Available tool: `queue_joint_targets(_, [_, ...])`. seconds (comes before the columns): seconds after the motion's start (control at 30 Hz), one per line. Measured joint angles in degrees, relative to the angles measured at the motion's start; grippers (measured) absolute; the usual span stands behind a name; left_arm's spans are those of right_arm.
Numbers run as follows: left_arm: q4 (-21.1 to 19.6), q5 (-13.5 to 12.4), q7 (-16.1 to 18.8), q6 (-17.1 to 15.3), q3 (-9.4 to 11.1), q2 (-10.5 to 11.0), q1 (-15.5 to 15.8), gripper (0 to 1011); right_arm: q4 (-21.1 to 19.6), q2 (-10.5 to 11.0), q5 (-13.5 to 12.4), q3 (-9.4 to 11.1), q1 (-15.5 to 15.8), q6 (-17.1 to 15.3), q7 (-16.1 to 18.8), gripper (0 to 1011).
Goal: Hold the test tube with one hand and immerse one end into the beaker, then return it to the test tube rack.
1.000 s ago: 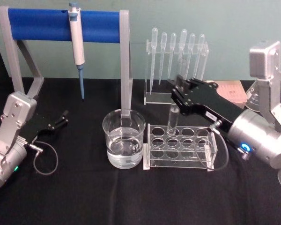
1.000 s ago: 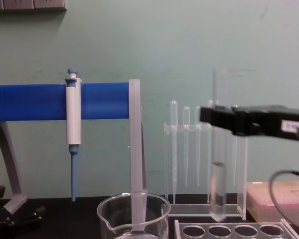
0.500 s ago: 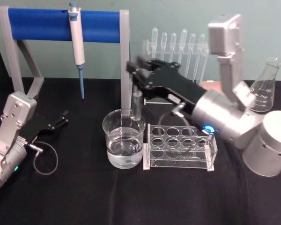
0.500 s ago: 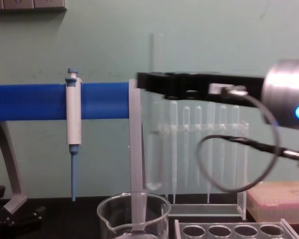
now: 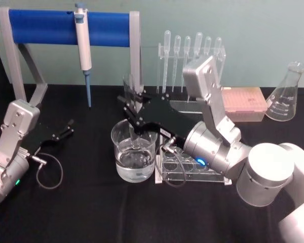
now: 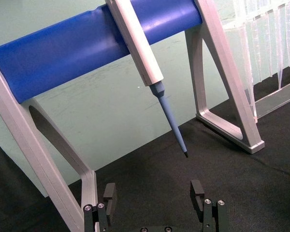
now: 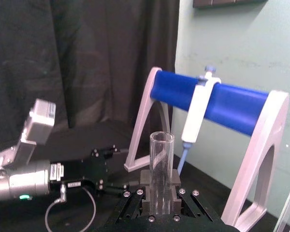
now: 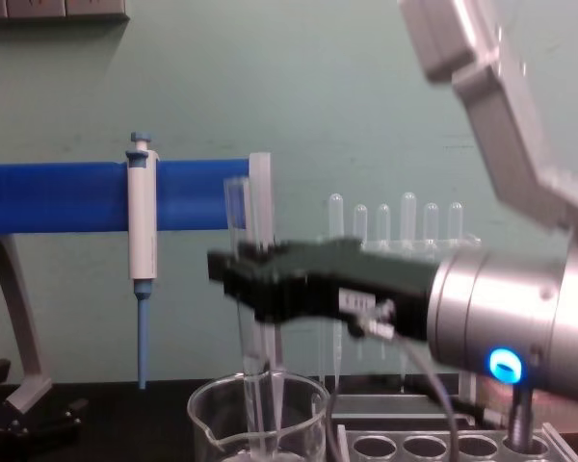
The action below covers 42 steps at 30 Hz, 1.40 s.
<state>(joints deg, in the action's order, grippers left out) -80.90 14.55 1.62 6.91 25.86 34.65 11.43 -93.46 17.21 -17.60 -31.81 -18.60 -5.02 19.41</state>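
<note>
My right gripper (image 5: pixel 133 109) is shut on the test tube (image 5: pixel 130 90), a clear glass tube held nearly upright above the beaker (image 5: pixel 134 164). In the chest view the test tube (image 8: pixel 237 217) runs down past the gripper (image 8: pixel 233 276), and its lower end sits inside the beaker's rim (image 8: pixel 212 416). I cannot tell whether it touches the water. The right wrist view shows the open-rimmed test tube (image 7: pixel 161 164) clamped between the black fingers. My left gripper (image 5: pixel 66 129) rests open on the black table at the left, and its fingers (image 6: pixel 198 189) stand apart.
Behind the beaker stands a grey frame with a blue bar (image 5: pixel 50 26) and a hanging pipettor (image 5: pixel 82 43). A clear tube rack (image 5: pixel 213 169) lies just right of the beaker. At the back are a pipette rack (image 5: pixel 192 50), a pink box (image 5: pixel 245 98) and a flask (image 5: pixel 286 96).
My right arm carried the test tube left from above the tube rack to over the beaker, then lowered it so its bottom end entered the beaker. The left arm stayed still.
</note>
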Motion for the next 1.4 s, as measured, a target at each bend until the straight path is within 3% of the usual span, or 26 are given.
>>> queue_joint_targets(0.3, [0.0,0.0,0.0,0.0,0.0,0.0,0.0,1000,5.42,-2.04,2.3,-0.26,2.71,6.2,0.15,226])
queue_joint_targets(0.53, [0.0,0.0,0.0,0.0,0.0,0.0,0.0,1000,7.46,-3.28,3.44,0.58,3.89,8.84,-0.07,225])
queue_joint_targets(1.07, [0.0,0.0,0.0,0.0,0.0,0.0,0.0,1000,8.45,-4.93,3.87,3.29,5.46,9.38,0.84,225])
queue_joint_targets(1.4, [0.0,0.0,0.0,0.0,0.0,0.0,0.0,1000,8.4,-4.83,3.84,3.18,5.39,9.37,0.85,225])
